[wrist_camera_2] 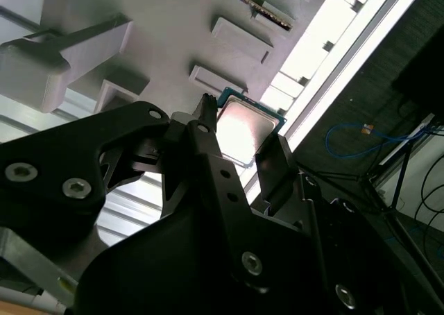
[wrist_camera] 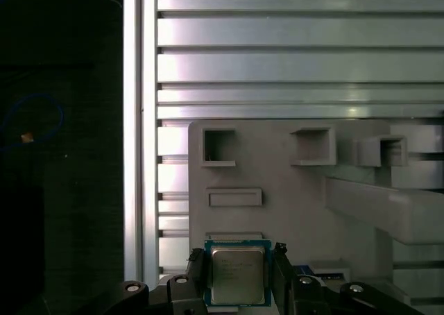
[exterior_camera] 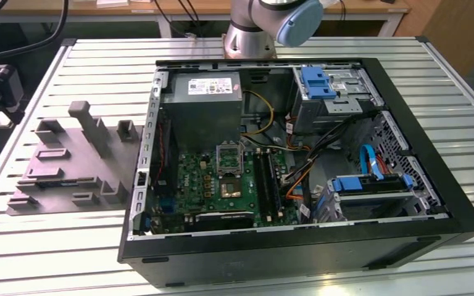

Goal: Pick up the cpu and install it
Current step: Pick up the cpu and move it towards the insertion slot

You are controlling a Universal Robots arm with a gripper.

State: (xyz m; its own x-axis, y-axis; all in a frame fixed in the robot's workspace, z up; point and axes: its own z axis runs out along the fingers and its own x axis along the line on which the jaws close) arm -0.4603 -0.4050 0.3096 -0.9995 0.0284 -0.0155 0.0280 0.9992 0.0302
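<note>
The cpu point(wrist_camera: 237, 275) is a small square chip with a pale metal top and a blue-green rim. In both wrist views it sits between the two black fingers of my gripper point(wrist_camera: 239, 261), which press on its opposite edges. In the second wrist view the cpu point(wrist_camera_2: 244, 129) catches bright light in the gripper point(wrist_camera_2: 243, 140). Below and beyond it lies the grey plastic tray point(wrist_camera: 291, 197) with recesses and upright blocks. In the exterior view the tray point(exterior_camera: 64, 176) lies at the left, and the motherboard socket point(exterior_camera: 230, 185) is inside the open computer case point(exterior_camera: 303, 246).
The case holds a grey power-supply box point(exterior_camera: 204, 105), cables point(exterior_camera: 303, 160) and blue drive brackets point(exterior_camera: 369, 184). The arm's base point(exterior_camera: 249, 37) stands behind the case. The slatted metal table point(wrist_camera: 298, 65) ends at an edge point(wrist_camera: 135, 121) close to the tray.
</note>
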